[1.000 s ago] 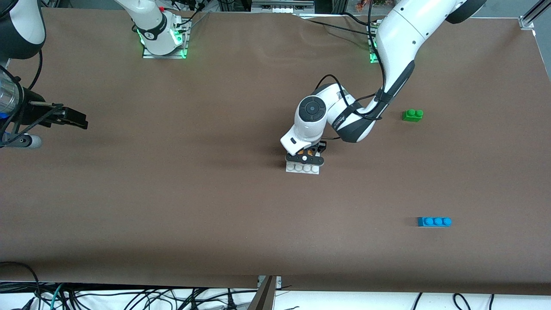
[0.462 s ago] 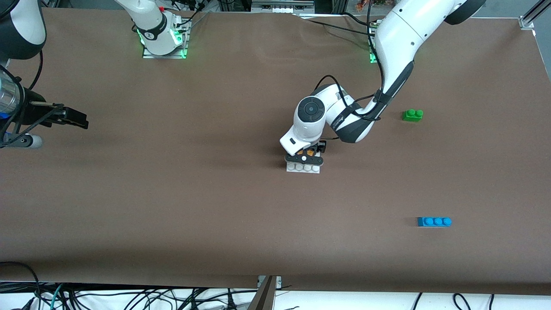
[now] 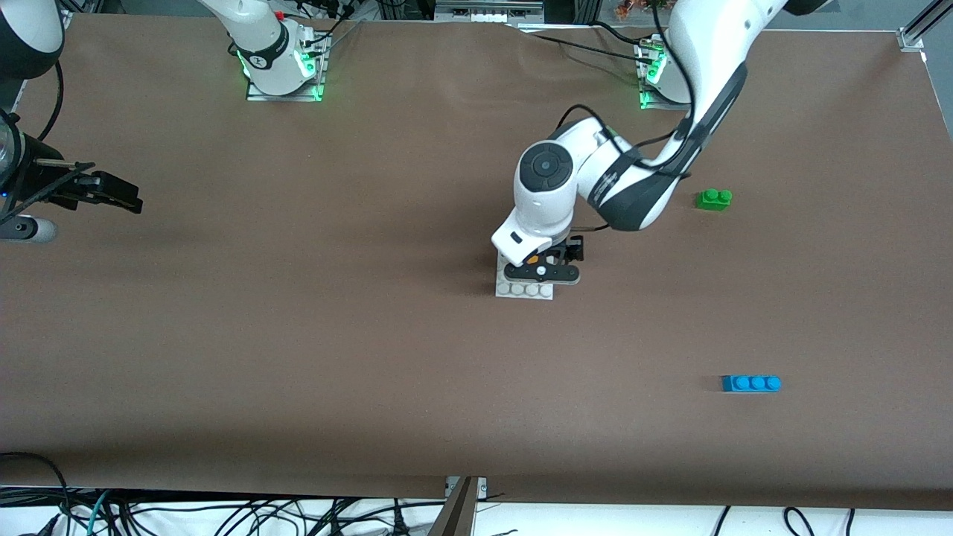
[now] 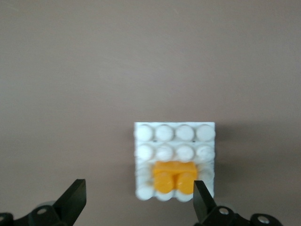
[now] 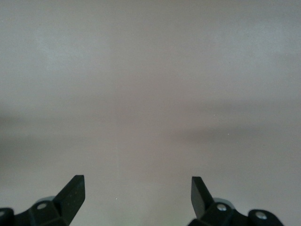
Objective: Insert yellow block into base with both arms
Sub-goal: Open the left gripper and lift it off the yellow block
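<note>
The white studded base (image 3: 525, 290) lies mid-table. The yellow block (image 3: 533, 260) sits on it, seated among the studs. In the left wrist view the yellow block (image 4: 175, 176) covers two studs near one edge of the base (image 4: 174, 134). My left gripper (image 3: 541, 272) hovers well above the base, open (image 4: 138, 205), its fingers wide apart and holding nothing. My right gripper (image 3: 100, 192) waits at the right arm's end of the table, open and empty (image 5: 138, 197) over bare table.
A green two-stud brick (image 3: 714, 199) lies toward the left arm's end of the table. A blue three-stud brick (image 3: 751, 383) lies nearer the front camera at that same end. The brown table cover (image 3: 335, 335) spans the view.
My left arm has risen and shifted a little toward its own end, while the yellow block stays on the base. My right gripper has drawn slightly farther toward its end.
</note>
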`<move>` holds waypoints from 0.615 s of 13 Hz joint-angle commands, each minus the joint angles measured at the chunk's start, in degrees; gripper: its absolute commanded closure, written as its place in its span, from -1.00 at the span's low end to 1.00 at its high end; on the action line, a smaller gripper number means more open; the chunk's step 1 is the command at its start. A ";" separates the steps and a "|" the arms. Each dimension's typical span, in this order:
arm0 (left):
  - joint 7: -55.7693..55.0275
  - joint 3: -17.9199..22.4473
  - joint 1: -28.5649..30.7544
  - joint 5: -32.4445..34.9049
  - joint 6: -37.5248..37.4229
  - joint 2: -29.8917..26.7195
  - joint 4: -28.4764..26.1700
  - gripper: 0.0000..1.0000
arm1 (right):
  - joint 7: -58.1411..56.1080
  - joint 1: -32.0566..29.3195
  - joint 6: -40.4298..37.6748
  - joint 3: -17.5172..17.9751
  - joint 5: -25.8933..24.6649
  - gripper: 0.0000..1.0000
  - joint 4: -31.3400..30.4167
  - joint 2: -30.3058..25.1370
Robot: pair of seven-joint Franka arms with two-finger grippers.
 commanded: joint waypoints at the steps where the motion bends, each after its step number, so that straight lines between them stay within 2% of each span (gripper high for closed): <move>1: -0.14 -0.18 -0.15 1.11 -10.14 -1.32 7.79 -1.00 | 0.01 -0.38 -0.45 0.23 2.29 -1.00 -0.18 -0.73; 4: 4.86 0.26 0.72 0.93 -17.46 -2.11 14.13 -1.00 | 0.27 -0.29 -0.72 0.49 2.65 -1.00 -0.09 -0.82; 8: 16.09 -0.10 8.10 -4.59 -20.37 -3.86 17.13 -1.00 | -0.16 -0.20 -0.89 0.58 2.04 -1.00 0.17 -0.82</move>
